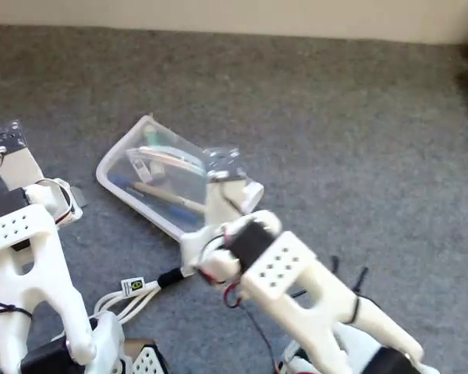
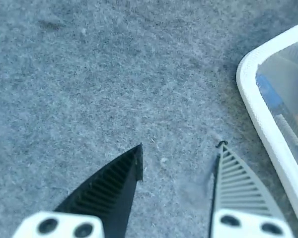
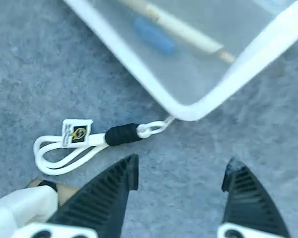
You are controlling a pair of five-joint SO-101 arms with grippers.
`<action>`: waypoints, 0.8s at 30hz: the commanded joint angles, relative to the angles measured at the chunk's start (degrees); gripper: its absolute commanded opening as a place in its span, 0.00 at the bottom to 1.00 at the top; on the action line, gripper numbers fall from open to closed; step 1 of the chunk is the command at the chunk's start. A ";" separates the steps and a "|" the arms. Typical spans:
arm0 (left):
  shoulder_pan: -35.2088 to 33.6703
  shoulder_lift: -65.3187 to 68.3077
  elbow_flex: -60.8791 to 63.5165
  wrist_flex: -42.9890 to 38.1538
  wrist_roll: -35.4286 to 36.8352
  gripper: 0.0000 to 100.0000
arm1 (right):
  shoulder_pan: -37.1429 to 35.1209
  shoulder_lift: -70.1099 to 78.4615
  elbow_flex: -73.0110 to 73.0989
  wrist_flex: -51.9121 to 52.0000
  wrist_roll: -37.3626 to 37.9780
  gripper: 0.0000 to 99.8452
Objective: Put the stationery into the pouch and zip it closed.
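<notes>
Lying nearest the arm bases, a white cord loop (image 3: 59, 153) with a small tag (image 3: 77, 132) is seen on the grey carpet-like surface (image 1: 335, 109). It is joined through a black toggle (image 3: 121, 134) to a corner of the pouch (image 3: 188, 106). In the high view that corner is covered by the right arm (image 1: 296, 273), which is stretched over the pouch's near edge. The right gripper (image 3: 184, 166) is held spread apart and empty over bare surface. The toggle and cord are found just beyond one fingertip, and the pouch corner a little farther on, untouched. The left gripper (image 2: 181, 148) is likewise parted and empty, with the pouch's white rim just beside its pale finger (image 2: 238, 188) but apart from it. The pouch is laid flat and slantwise, beside the left arm and partly under the right arm. Through its clear wall a pale pen (image 3: 174, 22) and a blue item (image 3: 151, 34) are seen inside. Whether the zip is closed cannot be told. Farthest off, a pale strip of wall (image 1: 218, 15) is seen.
</notes>
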 commanded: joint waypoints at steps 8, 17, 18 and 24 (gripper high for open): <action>-2.24 -0.40 -0.22 -1.23 0.62 0.23 | -3.21 14.37 -3.56 -16.13 -10.46 0.26; -2.24 -0.40 -0.22 -1.23 0.62 0.23 | -7.69 20.26 -3.91 -17.80 -14.42 0.26; -2.24 -0.40 -0.22 -1.23 0.62 0.23 | -8.48 20.70 -3.91 -17.80 -14.68 0.26; -2.24 -0.40 -0.22 -1.23 0.62 0.23 | -10.24 26.51 -3.82 -23.08 -14.68 0.26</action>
